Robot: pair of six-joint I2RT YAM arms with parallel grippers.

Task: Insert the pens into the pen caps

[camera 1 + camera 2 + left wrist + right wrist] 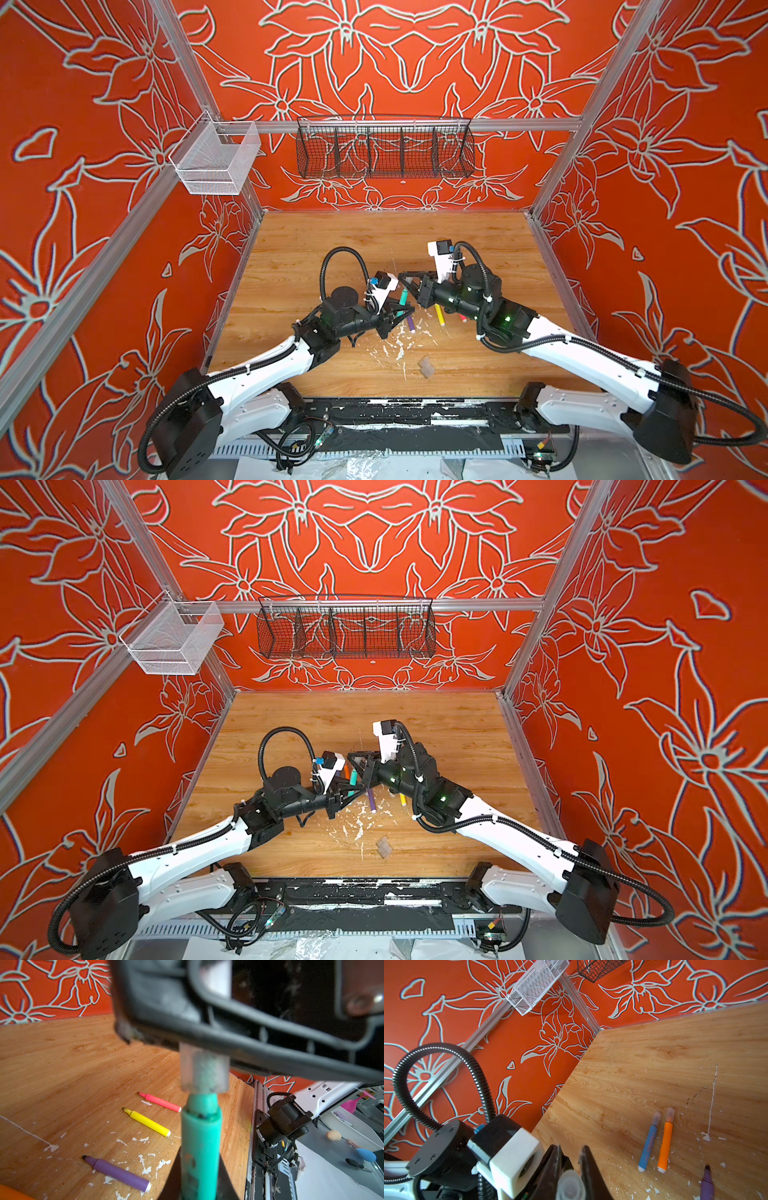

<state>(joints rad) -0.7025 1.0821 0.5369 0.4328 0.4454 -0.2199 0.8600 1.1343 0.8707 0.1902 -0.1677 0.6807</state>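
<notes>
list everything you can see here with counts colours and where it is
green marker pen: 1, held by left gripper, tip in clear plastic cap
purple marker pen, yellow marker pen, pink-red marker pen: 3, uncapped, lying apart on wooden table
blue marker pen, orange marker pen: 2, clear-capped, side by side on table
translucent clump: near table's front edge, too blurred to count
white paint flecks: many, mid table
wooden table: 1, light brown
white mesh basket: 1, left rail
black wire basket: 1, back rail
left gripper: black, shut on green marker pen
right gripper: black, shut on clear plastic cap
</notes>
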